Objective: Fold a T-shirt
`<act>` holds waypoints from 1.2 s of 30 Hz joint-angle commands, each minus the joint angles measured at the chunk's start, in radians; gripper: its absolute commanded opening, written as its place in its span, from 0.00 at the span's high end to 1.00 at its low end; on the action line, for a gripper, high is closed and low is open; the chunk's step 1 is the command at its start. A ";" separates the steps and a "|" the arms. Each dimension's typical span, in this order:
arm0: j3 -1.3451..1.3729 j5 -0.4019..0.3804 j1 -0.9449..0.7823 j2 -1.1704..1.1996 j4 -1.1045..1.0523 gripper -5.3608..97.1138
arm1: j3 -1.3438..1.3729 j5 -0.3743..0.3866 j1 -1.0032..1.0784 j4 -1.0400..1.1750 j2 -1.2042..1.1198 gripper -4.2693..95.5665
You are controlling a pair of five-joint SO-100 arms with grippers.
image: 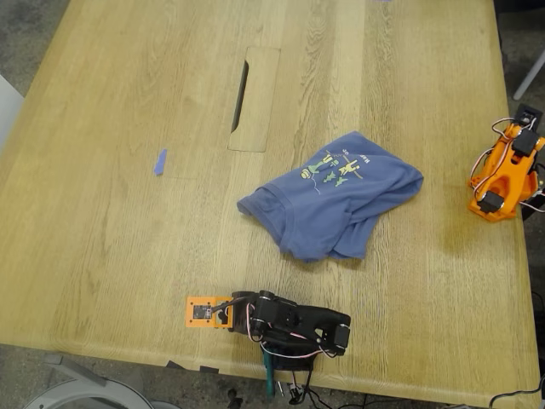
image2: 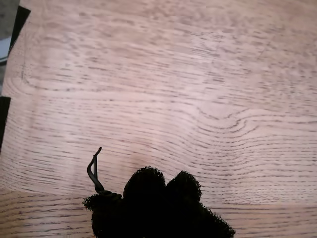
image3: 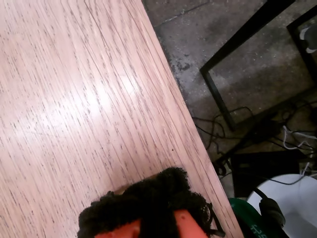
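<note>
you're in a workshop or lab, wooden table (image: 128,213) with a cable-slot cutout (image: 254,98) at 12 o'clock, bare concrete floor (image3: 233,64), loose cables (image3: 233,129) beside black metal frames (image3: 237,39)

My first claw (image2: 163,191) and second claw (image3: 148,203) rest closed, folded low.

My second gripper (image3: 153,198), its black fuzzy-padded tips pressed together, is hanging over the wooden table (image3: 74,99) near its edge, with cables (image3: 218,129) lying on the floor (image3: 198,44) beyond.
</note>
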 commanded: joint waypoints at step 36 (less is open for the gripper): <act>0.089 -0.012 0.060 0.109 -0.089 0.95 | 0.130 0.000 0.002 -0.054 0.002 0.91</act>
